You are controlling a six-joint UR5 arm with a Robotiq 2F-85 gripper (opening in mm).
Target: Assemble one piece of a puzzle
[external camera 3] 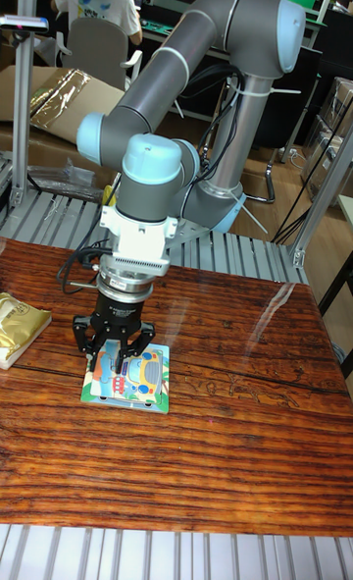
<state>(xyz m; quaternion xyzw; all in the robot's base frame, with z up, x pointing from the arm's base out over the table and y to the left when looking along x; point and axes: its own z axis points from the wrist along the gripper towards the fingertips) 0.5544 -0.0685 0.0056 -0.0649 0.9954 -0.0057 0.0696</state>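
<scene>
A small square puzzle board (137, 379) with a colourful car picture lies flat on the wooden table (216, 443), left of centre. My gripper (117, 364) hangs straight down over the board's upper left part, its black fingers (107, 357) close together right at the board's surface. The fingers hide whatever lies between their tips, so I cannot tell whether a puzzle piece is held there. The board's right and lower edges show in full.
A golden foil packet (18, 328) lies at the table's left edge. Behind the table runs a metal slatted surface (235, 251) where the arm's base stands. A person sits at a desk far in the background.
</scene>
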